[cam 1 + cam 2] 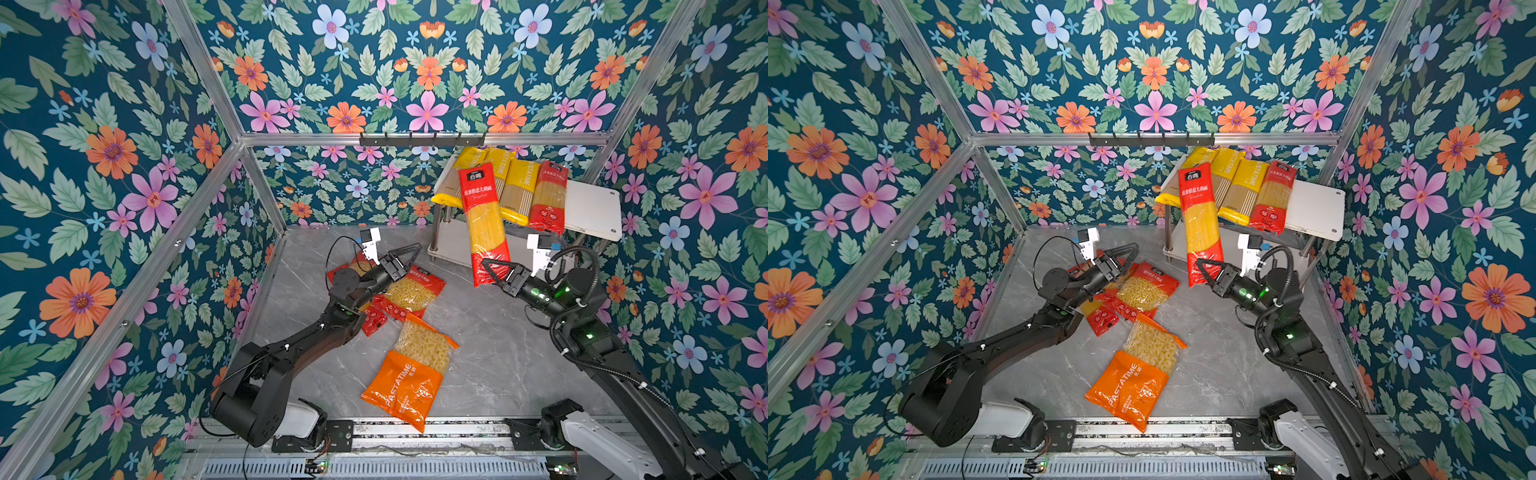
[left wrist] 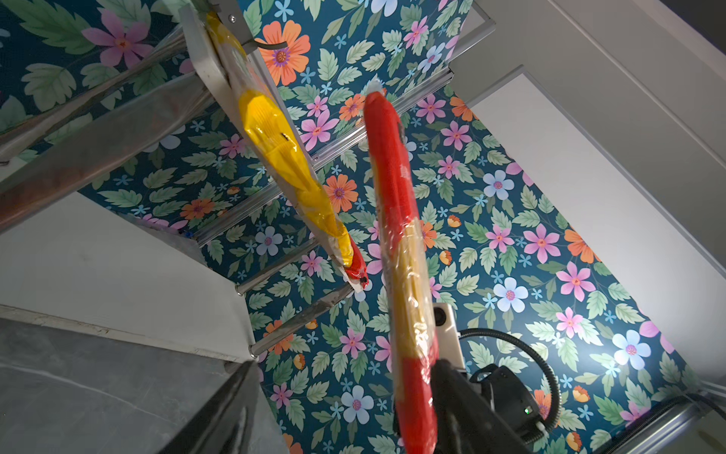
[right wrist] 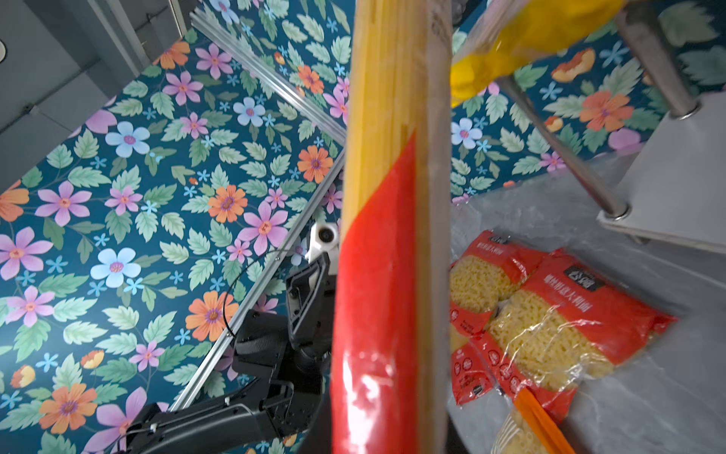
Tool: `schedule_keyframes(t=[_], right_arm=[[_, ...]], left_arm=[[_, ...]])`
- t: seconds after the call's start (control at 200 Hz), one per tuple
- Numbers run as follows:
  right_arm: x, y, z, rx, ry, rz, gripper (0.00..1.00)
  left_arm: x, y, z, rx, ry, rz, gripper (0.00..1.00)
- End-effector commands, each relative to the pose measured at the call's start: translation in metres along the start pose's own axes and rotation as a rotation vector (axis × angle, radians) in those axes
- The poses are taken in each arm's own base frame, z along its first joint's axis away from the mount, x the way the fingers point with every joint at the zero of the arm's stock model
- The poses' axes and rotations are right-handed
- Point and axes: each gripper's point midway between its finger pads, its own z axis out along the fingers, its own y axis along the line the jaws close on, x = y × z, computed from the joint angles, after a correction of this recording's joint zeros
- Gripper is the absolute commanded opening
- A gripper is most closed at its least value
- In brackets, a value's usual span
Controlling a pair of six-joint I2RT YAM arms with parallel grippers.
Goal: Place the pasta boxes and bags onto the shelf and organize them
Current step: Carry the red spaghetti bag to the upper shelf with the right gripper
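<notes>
**Asker:** What are the jaws doing?

**Describer:** The right jaws are clamped on the red lower end of a long red spaghetti pack (image 1: 484, 220). The pack stands almost upright in the air just in front of the shelf (image 1: 590, 208), clear of the desk (image 1: 498, 353). In the left wrist view, a gap shows between the pack and the shelf's top board. The left jaws stand apart and grip nothing. They hover over the bags on the desk in front of the shelf.

**Asker:** How many of each thing?

**Describer:** There are nine packs. On the shelf's top board lie three yellow spaghetti packs (image 1: 517, 185) and a second red spaghetti pack (image 1: 548, 199), side by side. On the desk in front of the shelf are two red macaroni bags (image 3: 569, 326), overlapping. A third red spaghetti pack (image 1: 1104, 322) lies beneath them. One orange macaroni bag (image 1: 409, 386) lies farthest from the shelf.

**Asker:** What is hidden or unclear?

**Describer:** In both top views the held pack covers most of one yellow pack, whose end hangs over the board's edge. The left arm (image 1: 316, 332) hides part of one macaroni bag. The third red pack shows only its end. The left wrist view shows both of the left jaws blurred, at the picture's edge. The right wrist view cuts off the spot where the right jaws grip. The small print on the red packs is unreadable.
</notes>
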Motion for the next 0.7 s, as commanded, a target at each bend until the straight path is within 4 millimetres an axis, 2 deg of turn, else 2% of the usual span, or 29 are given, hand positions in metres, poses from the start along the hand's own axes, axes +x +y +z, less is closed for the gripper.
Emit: schedule_keyframes(t=[0.0,0.175,0.295,0.395,0.53,0.565,0.69], right_arm=[[-0.048,0.027,-0.024,-0.033,-0.114,-0.115,0.00],[-0.116,0.012,-0.067,0.098,-0.215,-0.015,0.00],[-0.159,-0.017,-0.097,0.168,-0.299,0.138,0.00],[-0.175,-0.031,-0.103,0.237,-0.322,0.149,0.00],[-0.194,-0.045,-0.098,0.250,-0.309,0.195,0.00],[-0.202,-0.053,-0.106,0.275,-0.335,0.204,0.00],[-0.206,-0.066,-0.106,0.300,-0.320,0.227,0.00]], left_arm=[[0.003,0.001,-0.005,0.000,0.004,0.022,0.71],[0.015,0.022,-0.015,-0.055,0.016,-0.007,0.71],[0.026,0.037,-0.021,-0.070,0.033,-0.057,0.71],[0.031,0.045,-0.025,-0.087,0.041,-0.078,0.71],[0.034,0.049,-0.028,-0.099,0.041,-0.084,0.71],[0.034,0.050,-0.028,-0.101,0.041,-0.083,0.71],[0.036,0.053,-0.030,-0.110,0.039,-0.086,0.70]])
